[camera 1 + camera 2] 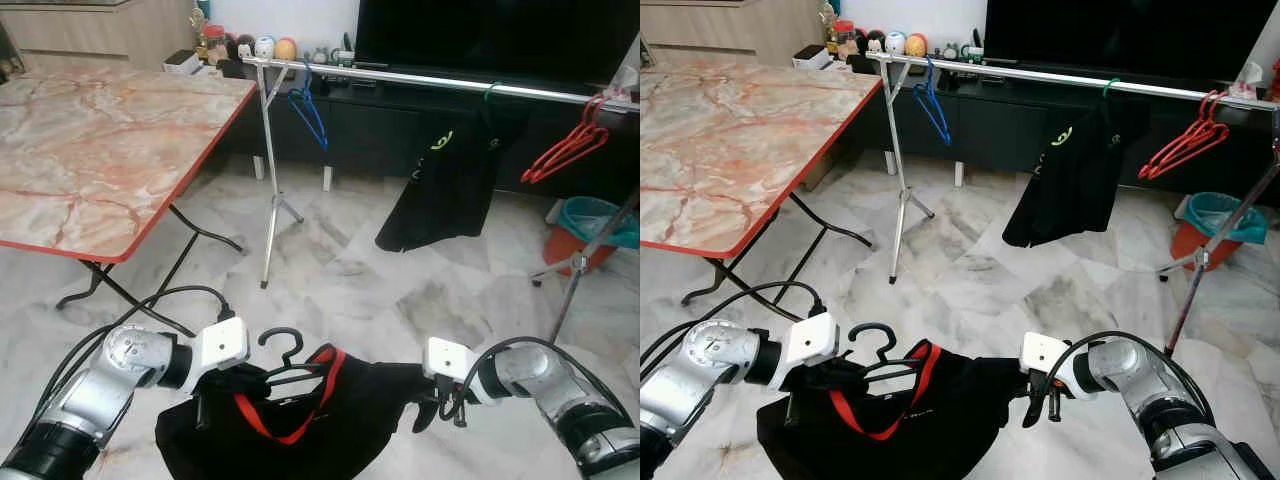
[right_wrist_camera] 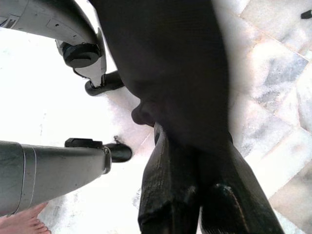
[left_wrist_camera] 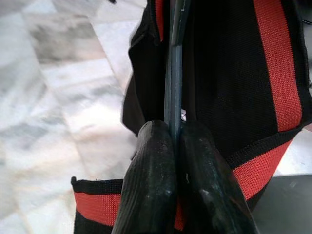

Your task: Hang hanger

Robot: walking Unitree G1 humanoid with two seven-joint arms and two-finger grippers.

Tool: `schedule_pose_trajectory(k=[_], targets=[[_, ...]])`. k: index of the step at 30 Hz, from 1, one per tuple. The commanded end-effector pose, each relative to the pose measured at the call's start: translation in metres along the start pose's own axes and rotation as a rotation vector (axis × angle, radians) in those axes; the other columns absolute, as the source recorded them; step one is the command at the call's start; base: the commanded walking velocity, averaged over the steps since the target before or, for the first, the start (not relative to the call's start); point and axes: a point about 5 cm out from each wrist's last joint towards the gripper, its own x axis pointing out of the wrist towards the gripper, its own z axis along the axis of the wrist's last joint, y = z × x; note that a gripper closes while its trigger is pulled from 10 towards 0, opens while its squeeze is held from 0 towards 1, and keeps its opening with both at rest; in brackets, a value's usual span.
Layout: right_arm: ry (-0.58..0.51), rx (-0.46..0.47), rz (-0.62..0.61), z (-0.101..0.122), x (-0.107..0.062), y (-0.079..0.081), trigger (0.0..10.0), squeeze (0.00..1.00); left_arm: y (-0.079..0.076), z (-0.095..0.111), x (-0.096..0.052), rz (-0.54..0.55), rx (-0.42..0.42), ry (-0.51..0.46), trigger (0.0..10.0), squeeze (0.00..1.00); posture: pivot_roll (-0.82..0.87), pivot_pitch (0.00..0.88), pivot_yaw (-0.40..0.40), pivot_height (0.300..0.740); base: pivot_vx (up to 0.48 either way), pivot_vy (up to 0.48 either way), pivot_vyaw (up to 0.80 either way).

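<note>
a grey-veined marble floor (image 1: pixel 350 280) carries the clothes rack (image 1: pixel 272 190) and folding table (image 1: pixel 90 150).

Two silver metal arms with rounded, ribbed joint housings end in boxy white wrist blocks. Looping black cables run along each forearm. The left two-fingered black gripper (image 3: pixel 178 146) has thick, glossy, rounded fingers (image 3: pixel 151 185); the right two-fingered black gripper (image 2: pixel 187 161) has matte, finely textured fingers (image 2: pixel 165 190).

Both pincers (image 1: pixel 232 385) (image 1: pixel 440 405) clamped, arms forward.
</note>
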Motion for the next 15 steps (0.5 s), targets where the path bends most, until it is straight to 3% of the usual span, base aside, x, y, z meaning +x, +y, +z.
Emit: schedule_pose_trajectory(k=[1,9,15], targets=[[0.011,-0.009,-0.002,-0.001,-0.004,-0.001,0.0,0.00,-0.001,-0.002,-0.007,0.004,0.004,0.006,10.0,0.00,0.09,0.000,-0.025,0.740,0.000,0.000,0.00],[0.025,-0.004,-0.019,-0.005,-0.008,-0.003,0.0,0.00,-0.012,-0.015,-0.030,0.024,-0.071,-0.001,10.0,0.00,0.10,0.000,-0.021,0.740,0.000,0.000,0.00],[0.038,0.004,-0.043,-0.007,-0.011,-0.005,0.0,0.00,-0.018,-0.021,-0.057,0.058,-0.143,-0.035,10.0,0.00,0.10,0.000,-0.016,0.740,0.000,0.000,0.00]])
